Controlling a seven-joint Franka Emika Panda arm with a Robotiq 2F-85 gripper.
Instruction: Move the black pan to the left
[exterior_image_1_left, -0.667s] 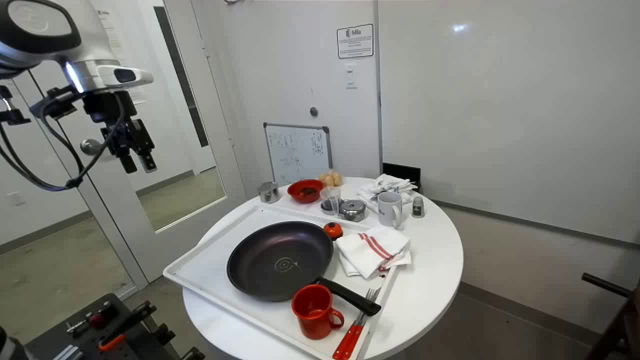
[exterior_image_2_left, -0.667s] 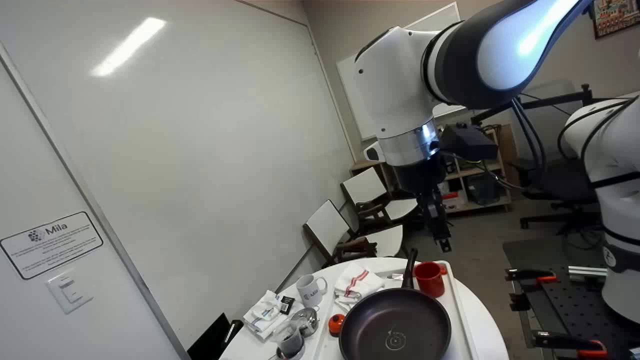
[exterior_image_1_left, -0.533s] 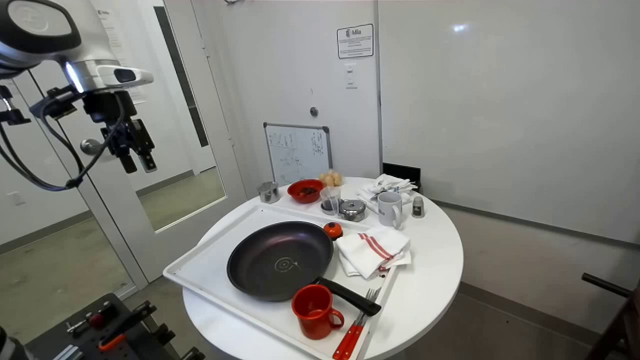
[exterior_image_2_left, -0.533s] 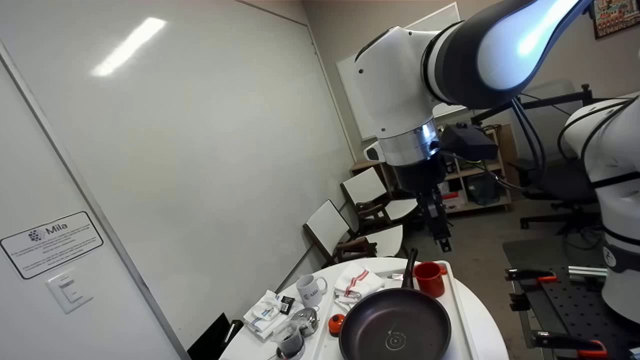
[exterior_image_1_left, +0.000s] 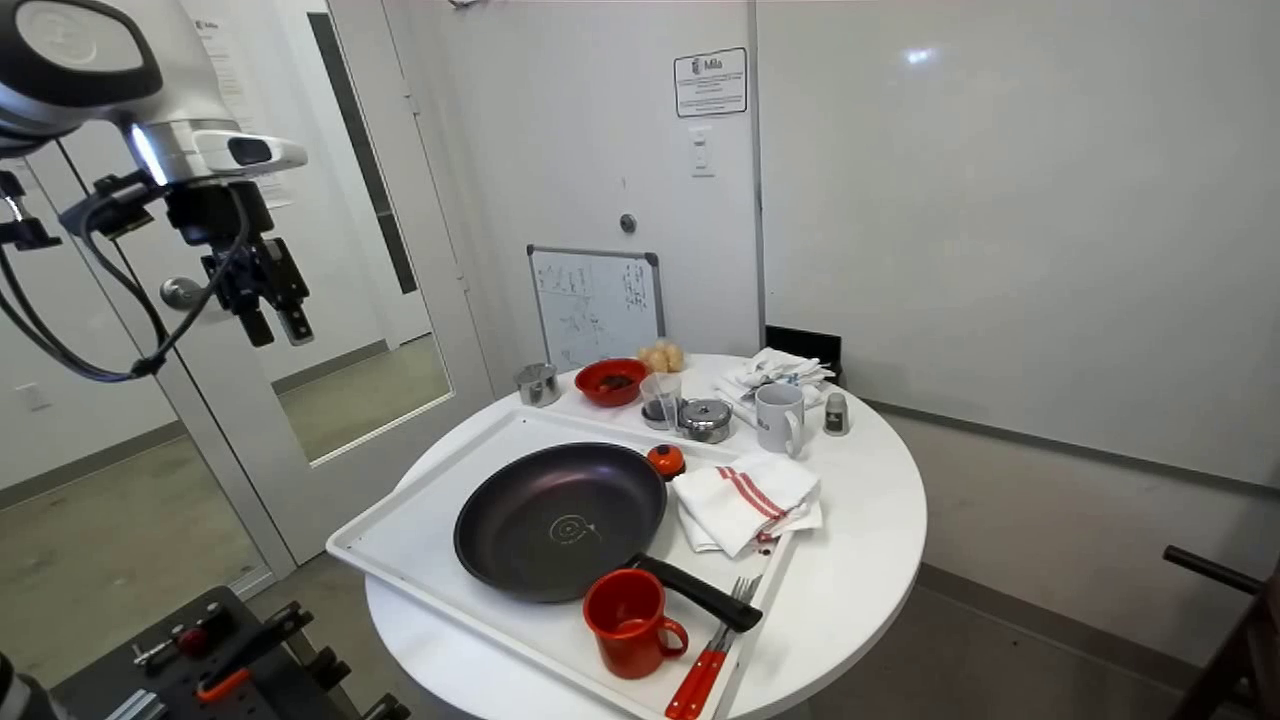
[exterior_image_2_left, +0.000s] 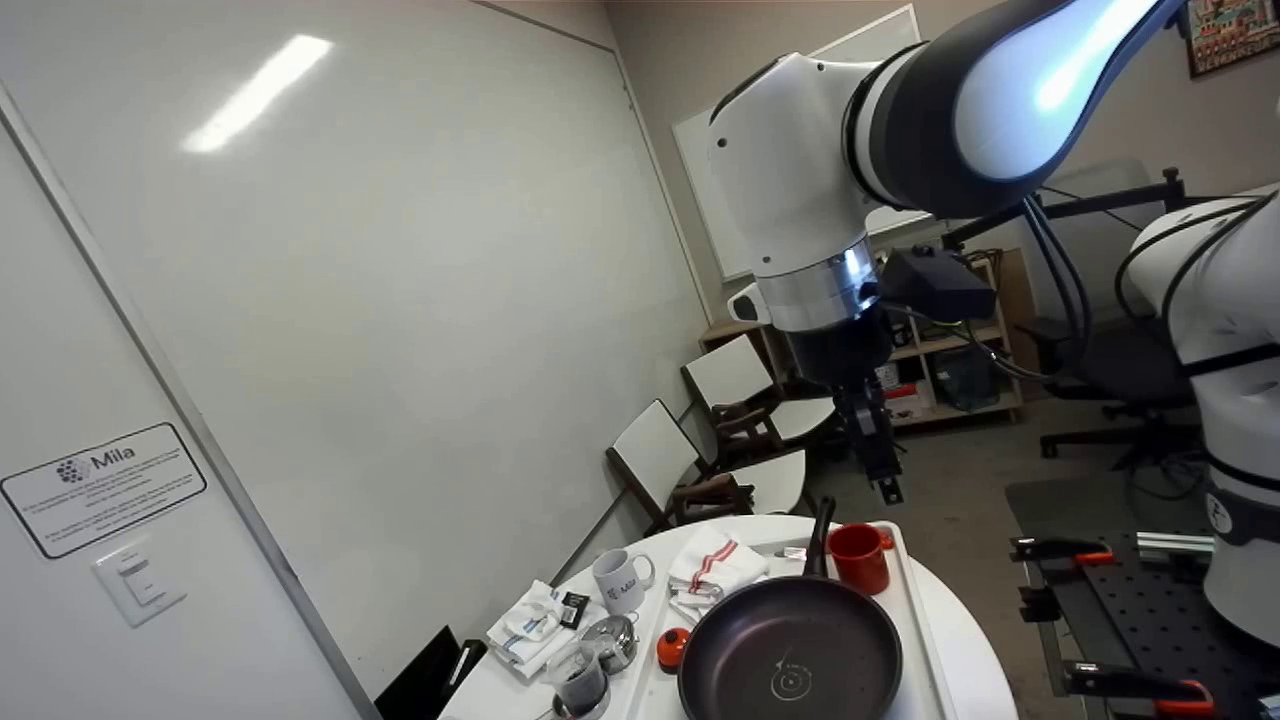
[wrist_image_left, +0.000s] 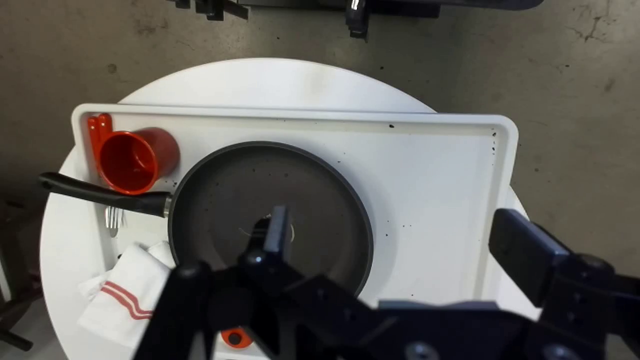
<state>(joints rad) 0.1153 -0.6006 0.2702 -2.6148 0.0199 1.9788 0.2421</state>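
The black pan (exterior_image_1_left: 555, 525) lies flat, dark inside up, on a white tray (exterior_image_1_left: 420, 530) on the round table. Its handle (exterior_image_1_left: 700, 592) reaches toward the lower right in that exterior view and toward the left in the wrist view. High above the table and apart from everything, my gripper (exterior_image_1_left: 280, 335) hangs pointing down. In the wrist view the gripper (wrist_image_left: 392, 220) is spread wide with nothing between its fingers; one finger (wrist_image_left: 276, 230) covers part of the pan (wrist_image_left: 270, 185), while the opposite finger (wrist_image_left: 525, 250) shows over the tray's far rim.
A red mug (exterior_image_1_left: 628, 630) stands close beside the pan handle, near red-handled cutlery (exterior_image_1_left: 705, 670). A folded towel (exterior_image_1_left: 745, 500) and an orange-red knob-like object (exterior_image_1_left: 665, 460) sit by the pan. Behind are a red bowl (exterior_image_1_left: 610, 382), metal pots and a grey mug (exterior_image_1_left: 778, 415).
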